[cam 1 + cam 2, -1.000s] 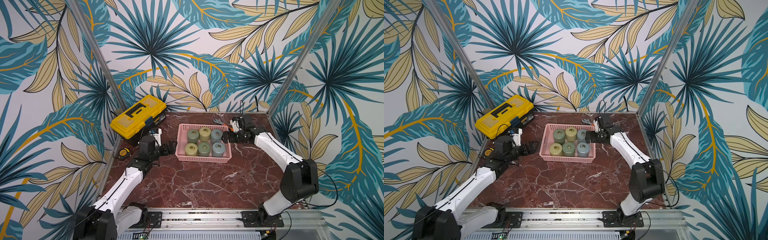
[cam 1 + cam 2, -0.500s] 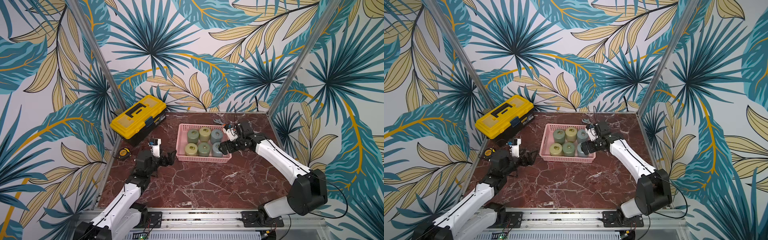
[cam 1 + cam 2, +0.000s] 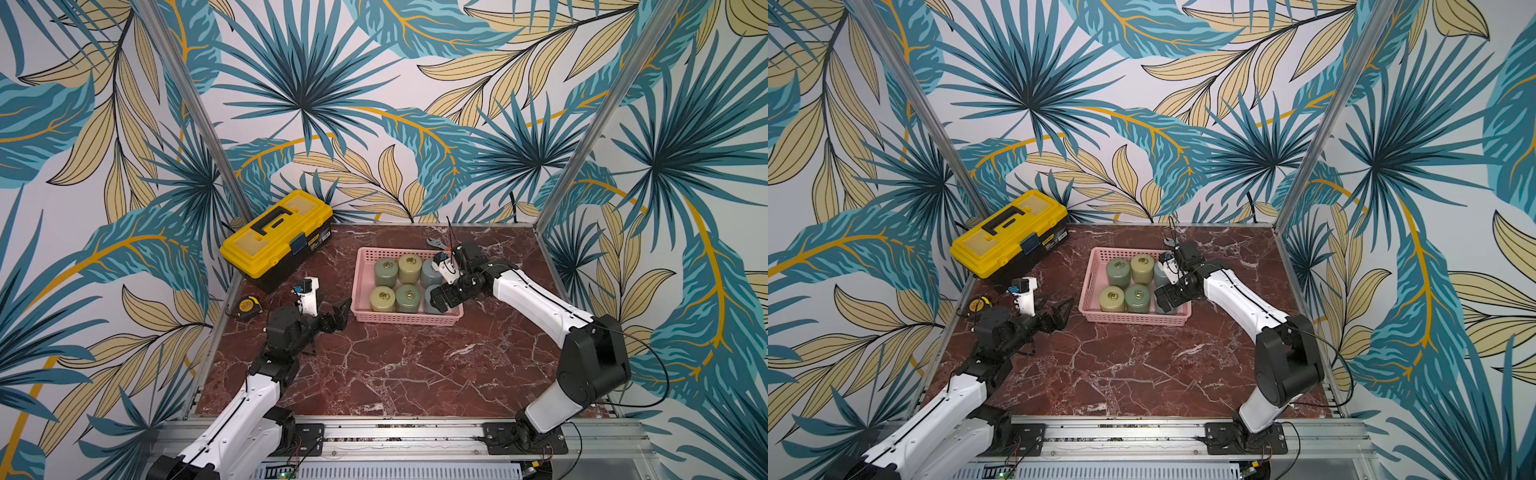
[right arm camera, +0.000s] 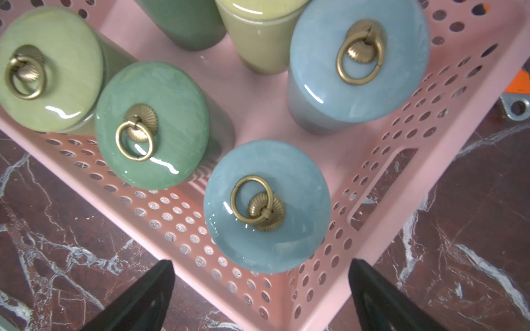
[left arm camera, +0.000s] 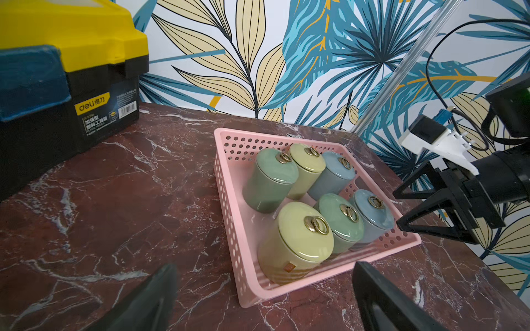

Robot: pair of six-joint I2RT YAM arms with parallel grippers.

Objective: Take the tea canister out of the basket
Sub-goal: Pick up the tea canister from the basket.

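Basket: pink and perforated, it sits on the counter toward the back, right of the toolbox.
Contents: six lidded canisters stand upright in two rows of three.
Blue canister: it stands upright in the basket's near right corner, close to both walls. Its lid is on and the brass ring lies flat on it. In both top views the right arm hides most of it.
Other canisters: a green one stands just beside the blue canister and a yellow one beyond that. The far row is green, yellow and blue.
Right tool: the jaws are spread wide and hold nothing. It hangs over the basket's near right corner.
Canister to right tool: in the right wrist view the blue lid lies between the two fingers, just ahead of their tips. In the left wrist view the tips are just beside the lid's rim, over the basket's right wall. Whether they touch cannot be made out.
Left tool: the jaws are wide and empty. It is low over the counter left of the basket, pointing at it and apart from it.
Toolbox: yellow and black, closed, in the rear left corner.
Tape measure: it lies at the counter's left edge, near the toolbox.
Wrench: it lies on the counter behind the basket's far right corner.
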